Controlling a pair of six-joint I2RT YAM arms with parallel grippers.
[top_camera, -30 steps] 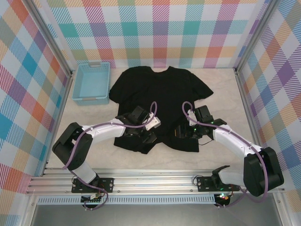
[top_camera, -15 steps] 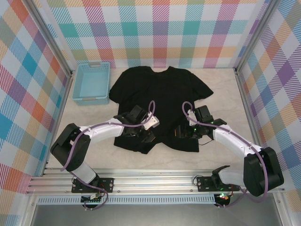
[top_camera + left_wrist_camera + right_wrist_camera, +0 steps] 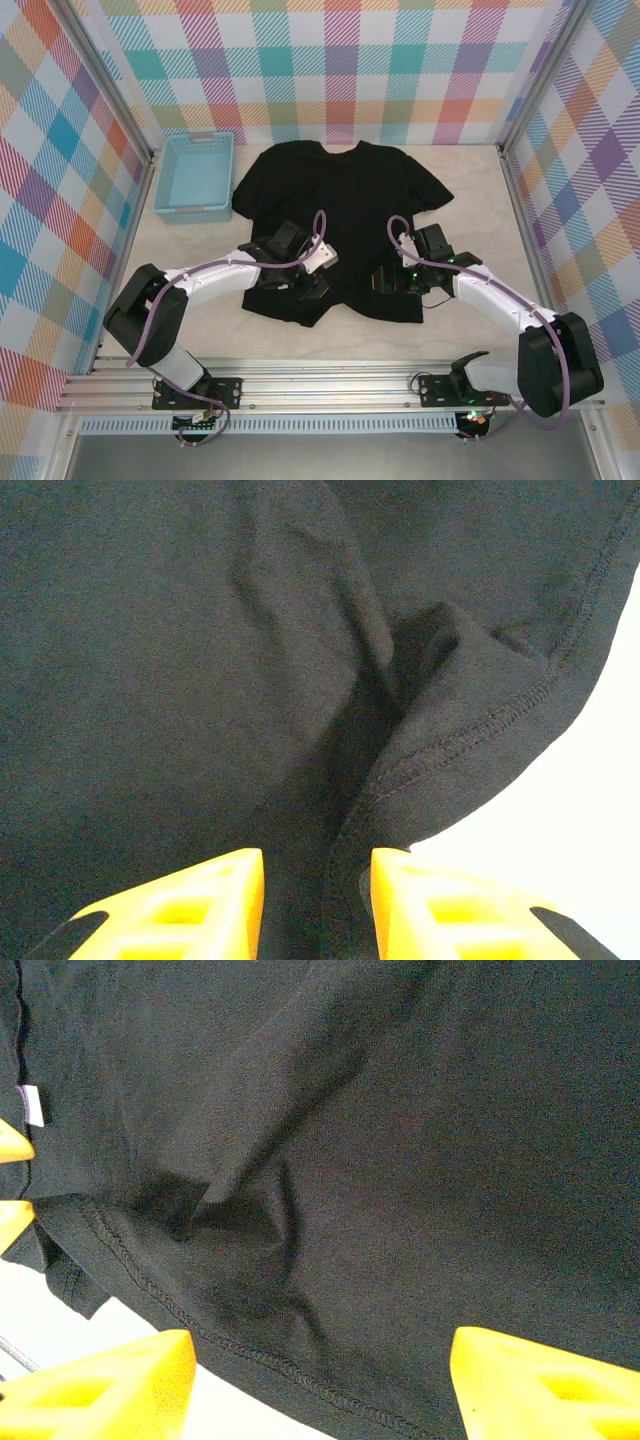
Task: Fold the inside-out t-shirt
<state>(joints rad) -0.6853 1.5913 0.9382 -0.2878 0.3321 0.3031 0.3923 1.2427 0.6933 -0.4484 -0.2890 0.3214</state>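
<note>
In the top external view, the black t-shirt (image 3: 345,200) lay flat on the table (image 3: 200,310), collar toward 12 o'clock and hem toward 6 o'clock. The light blue basket (image 3: 195,175) stood just beside its sleeve at 10 o'clock. Both arms reached over the lower part of the garment. The left gripper (image 3: 312,290) was over the hem region at 7 o'clock of the shirt's centre, and the right gripper (image 3: 385,285) was over the hem at 5 o'clock. In the left wrist view, the left gripper (image 3: 316,858) pointed down at the t-shirt (image 3: 150,660). Its yellow fingers stood narrow, with a raised fold of the stitched hem between them. The fold was not yet clamped. Bare table (image 3: 580,800) showed at 4 o'clock. In the right wrist view, the right gripper (image 3: 320,1338) stood wide, nothing between its fingers. One finger was at 7 o'clock over the hem edge and the other at 5 o'clock over the t-shirt (image 3: 450,1140). A shallow crease ran from the hem toward 1 o'clock. A small white tag (image 3: 33,1106) sat on the cloth at 9 o'clock, and a strip of table (image 3: 90,1325) was visible at 7 o'clock.
</note>
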